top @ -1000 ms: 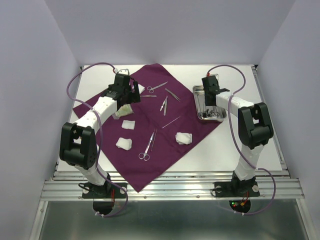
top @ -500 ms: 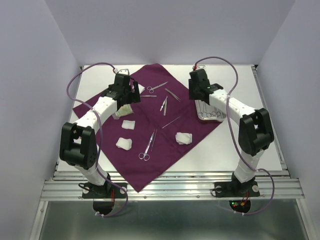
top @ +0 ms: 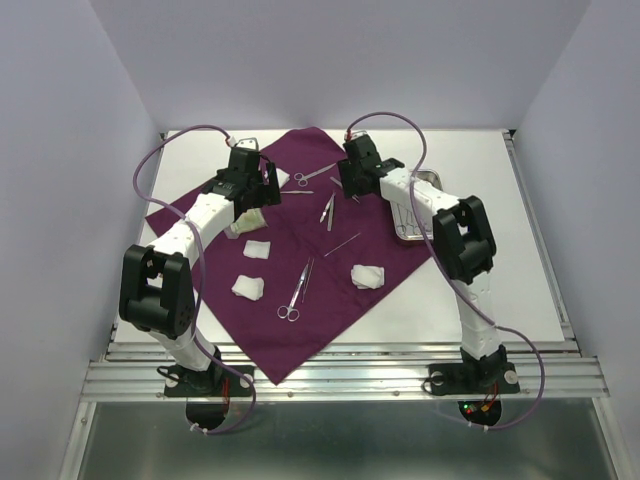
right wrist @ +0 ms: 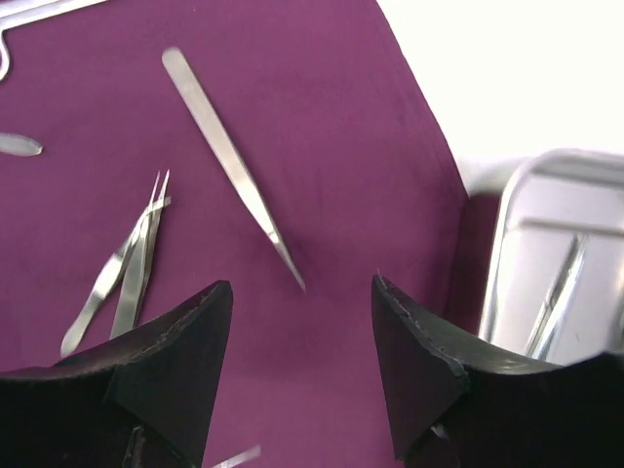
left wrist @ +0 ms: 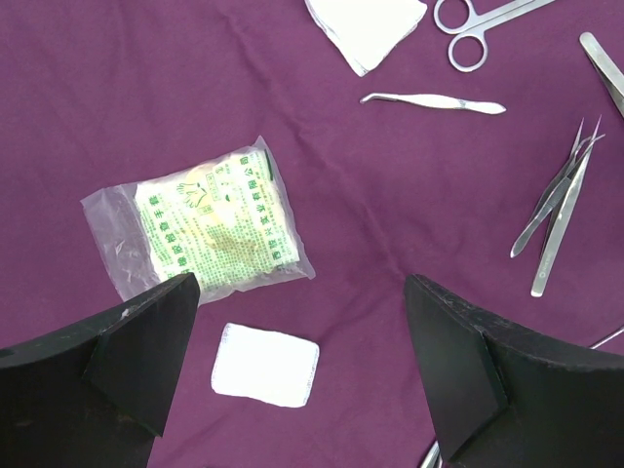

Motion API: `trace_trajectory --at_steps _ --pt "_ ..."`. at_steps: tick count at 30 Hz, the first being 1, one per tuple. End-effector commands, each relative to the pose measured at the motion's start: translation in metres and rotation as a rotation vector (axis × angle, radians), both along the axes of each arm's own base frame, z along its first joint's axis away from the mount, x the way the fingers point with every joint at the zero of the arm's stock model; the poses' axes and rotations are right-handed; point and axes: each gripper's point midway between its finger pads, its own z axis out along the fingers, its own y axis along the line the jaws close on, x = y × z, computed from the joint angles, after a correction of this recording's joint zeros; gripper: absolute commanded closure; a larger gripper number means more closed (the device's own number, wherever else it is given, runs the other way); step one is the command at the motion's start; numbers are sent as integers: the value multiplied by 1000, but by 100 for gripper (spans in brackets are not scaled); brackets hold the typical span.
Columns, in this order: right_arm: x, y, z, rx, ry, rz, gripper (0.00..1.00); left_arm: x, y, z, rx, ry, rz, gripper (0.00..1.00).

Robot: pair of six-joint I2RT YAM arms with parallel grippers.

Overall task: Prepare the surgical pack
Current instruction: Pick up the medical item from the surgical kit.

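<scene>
your right tool [right wrist: 302, 292] has swung from the steel tray [right wrist: 507, 210], at 3 o'clock, over the purple cloth [top: 330, 290]; its jaws stand apart above tweezers [right wrist: 232, 166]. your left tool [left wrist: 297, 292] gapes wide, empty, above a packet [left wrist: 210, 229].

The left arm [top: 200, 215] and right arm [top: 412, 190] have white links joined by bulky black joints. A mauve cable [top: 148, 160] loops away behind each claw. The fingers [left wrist: 458, 361] are matte black, blunt wedges.
</scene>
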Motion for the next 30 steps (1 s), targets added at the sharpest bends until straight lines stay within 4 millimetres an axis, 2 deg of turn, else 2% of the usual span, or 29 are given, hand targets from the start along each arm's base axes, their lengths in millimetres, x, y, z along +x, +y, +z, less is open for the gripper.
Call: trace_trajectory --at_steps 1,11,20,23,26,27,30 --pt "19 13 10 2 -34 62 36 3 1 19 -3 -52 12 1" --pt "39 33 -20 18 -13 108 38 -1 5 18 12 -49 18 1" --pt "45 40 -31 35 -7 111 57 -4 7 19 19 -55 21 1" --pt "45 39 -30 34 -8 107 69 -5 9 18 21 -54 25 1" --pt "44 38 -21 42 -24 101 75 -6 9 18 21 -54 24 1" --pt "43 37 -11 50 -43 98 80 -5 9 17 19 -54 25 1" --pt "41 33 6 62 -77 83 88 -4 8 16 18 -52 21 1"
